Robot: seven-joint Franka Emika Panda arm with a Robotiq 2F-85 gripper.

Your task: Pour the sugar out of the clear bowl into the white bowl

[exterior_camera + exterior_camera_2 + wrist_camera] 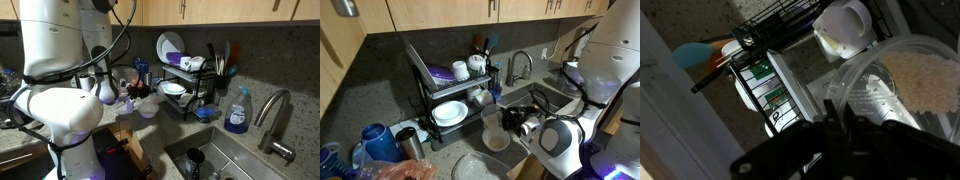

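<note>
My gripper is shut on the rim of the clear bowl. A pale grainy patch shows in or through its right side. In an exterior view the gripper holds the clear bowl tilted steeply on edge. It hangs just above the white bowl, whose inside looks tan. In the other exterior view a pale bowl sits in front of the rack, and there I cannot tell the two bowls apart. My gripper shows beside my arm there.
A black wire dish rack with white dishes stands behind the bowls, and also shows in an exterior view. A wide pale plate lies in front. The sink and faucet, a blue soap bottle and blue cups are nearby.
</note>
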